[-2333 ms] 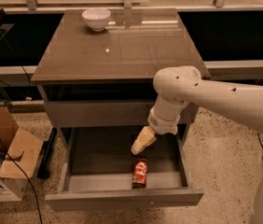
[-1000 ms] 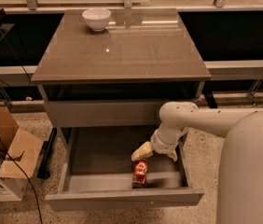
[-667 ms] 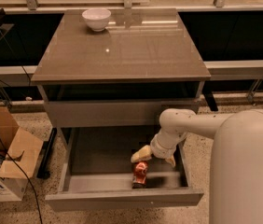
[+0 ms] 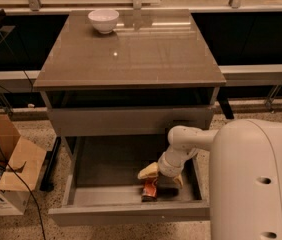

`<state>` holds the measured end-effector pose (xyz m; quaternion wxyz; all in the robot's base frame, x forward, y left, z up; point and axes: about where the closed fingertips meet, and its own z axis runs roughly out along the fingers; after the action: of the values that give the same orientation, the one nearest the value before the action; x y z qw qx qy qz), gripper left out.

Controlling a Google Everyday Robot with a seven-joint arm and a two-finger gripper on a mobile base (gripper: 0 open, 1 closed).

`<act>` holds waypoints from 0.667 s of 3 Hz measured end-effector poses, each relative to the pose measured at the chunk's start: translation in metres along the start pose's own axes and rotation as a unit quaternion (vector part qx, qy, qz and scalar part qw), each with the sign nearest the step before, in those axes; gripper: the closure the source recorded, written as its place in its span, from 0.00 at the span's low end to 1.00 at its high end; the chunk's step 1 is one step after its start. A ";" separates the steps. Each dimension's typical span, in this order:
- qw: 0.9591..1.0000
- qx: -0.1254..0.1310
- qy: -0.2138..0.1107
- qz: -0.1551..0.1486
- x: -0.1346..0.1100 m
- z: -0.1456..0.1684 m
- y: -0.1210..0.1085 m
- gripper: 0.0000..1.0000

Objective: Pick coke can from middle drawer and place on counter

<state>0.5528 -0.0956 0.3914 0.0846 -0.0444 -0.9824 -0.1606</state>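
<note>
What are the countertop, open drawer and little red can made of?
Counter: probably polished stone or laminate; it mirrors lights. Middle drawer: seemingly painted grey metal, matte thin walls. Coke can: likely aluminium, red printed shell. The gripper hangs in the drawer just above the can.

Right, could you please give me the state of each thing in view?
middle drawer: pulled open.
coke can: on the drawer floor by its front wall, ungrasped.
gripper: open, low in the drawer, just above the can.
other drawer front: closed.
white bowl: upright on the counter.
cardboard box: flaps open.
</note>
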 end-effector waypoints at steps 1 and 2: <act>1.000 -0.004 0.016 0.008 0.000 0.016 0.009 0.16; 1.000 -0.011 0.025 0.007 -0.001 0.022 0.019 0.39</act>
<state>0.5523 -0.0702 0.3769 0.1094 -0.0479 -0.9779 -0.1718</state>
